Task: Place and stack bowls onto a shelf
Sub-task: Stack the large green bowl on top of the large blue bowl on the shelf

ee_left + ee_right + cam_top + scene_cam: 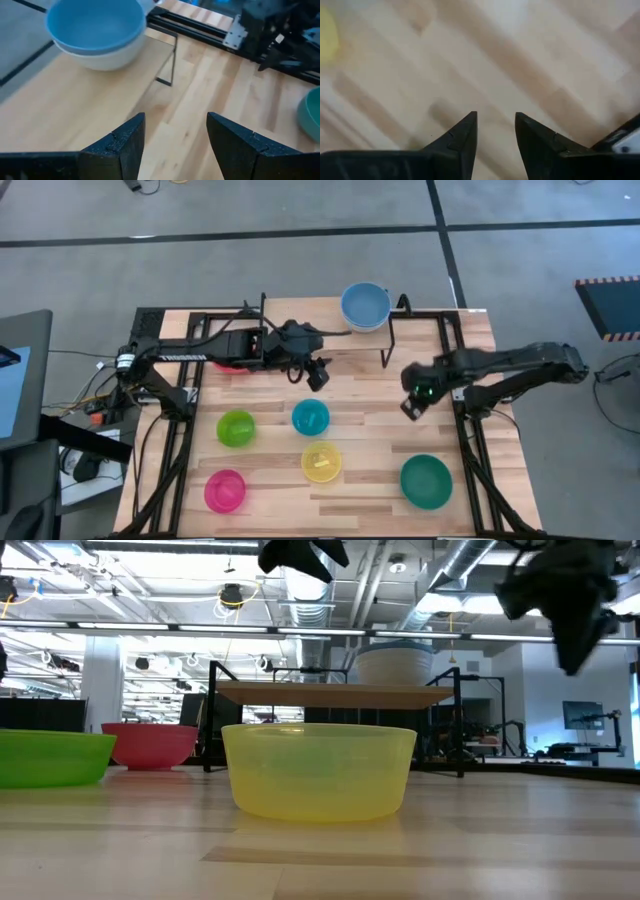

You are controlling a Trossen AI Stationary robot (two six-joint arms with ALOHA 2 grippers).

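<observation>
The shelf (340, 693) stands at the table's far middle. On its right end a blue bowl (365, 304) sits nested in a white bowl (105, 59). My left gripper (318, 372) hangs open and empty over the shelf's near edge, left of that stack; its open fingers also show in the left wrist view (175, 125). My right gripper (410, 405) is open and empty above bare table at the right (496, 120). The lime green (237, 428), cyan (310, 417), yellow (321, 462), pink (225, 490) and teal (426, 481) bowls rest on the table. A red bowl (150, 745) sits left of the shelf, mostly under my left arm.
Black frame rails (470, 430) run along the table's left and right sides. The shelf's thin black legs (172, 60) stand at its right end. Bare tabletop (370, 410) lies between the cyan bowl and my right gripper.
</observation>
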